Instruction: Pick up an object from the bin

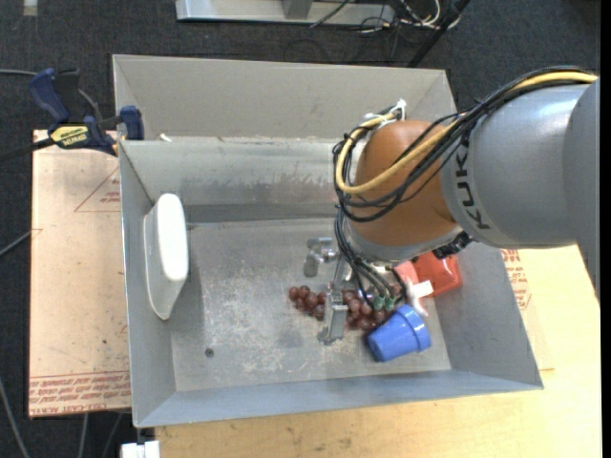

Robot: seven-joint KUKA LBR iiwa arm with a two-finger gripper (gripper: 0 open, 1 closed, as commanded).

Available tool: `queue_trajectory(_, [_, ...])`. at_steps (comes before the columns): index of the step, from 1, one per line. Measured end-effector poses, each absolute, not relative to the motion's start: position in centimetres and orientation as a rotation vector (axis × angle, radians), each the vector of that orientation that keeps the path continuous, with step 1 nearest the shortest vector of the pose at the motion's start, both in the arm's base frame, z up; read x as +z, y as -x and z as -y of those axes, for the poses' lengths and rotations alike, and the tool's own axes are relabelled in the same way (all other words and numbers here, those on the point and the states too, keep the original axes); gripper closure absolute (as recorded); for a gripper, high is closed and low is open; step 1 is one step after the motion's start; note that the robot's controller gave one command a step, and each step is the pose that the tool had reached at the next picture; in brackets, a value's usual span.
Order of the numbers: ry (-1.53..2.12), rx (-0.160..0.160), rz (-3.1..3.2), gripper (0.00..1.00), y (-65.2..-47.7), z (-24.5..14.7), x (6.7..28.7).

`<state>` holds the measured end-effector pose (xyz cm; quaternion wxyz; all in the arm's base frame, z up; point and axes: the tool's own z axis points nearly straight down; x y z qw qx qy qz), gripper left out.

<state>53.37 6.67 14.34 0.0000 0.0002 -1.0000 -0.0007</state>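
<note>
Dark red grape bunch (pixel 307 299) under pincer (pixel 332 315), grip state unclear, blue cup (pixel 399 334) beside, arm (pixel 535 175) lettered KUKA.

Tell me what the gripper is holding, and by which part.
Cannot be told. The gripper is down at the bunch of small dark red grapes beside the blue plastic cup, but no hold on them shows.

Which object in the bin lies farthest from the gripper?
The white oblong piece at the left wall; the dark red grapes, blue cup and red block all crowd beside the gripper.
</note>
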Motion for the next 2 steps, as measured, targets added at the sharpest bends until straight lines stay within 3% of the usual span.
queue_trajectory(1, [-0.073, -0.003, 3.142, 0.0, -55.0, -0.6, 8.5])
queue_trajectory(2, [0.048, -0.005, 3.142, 0.0, -54.8, 3.3, 5.0])
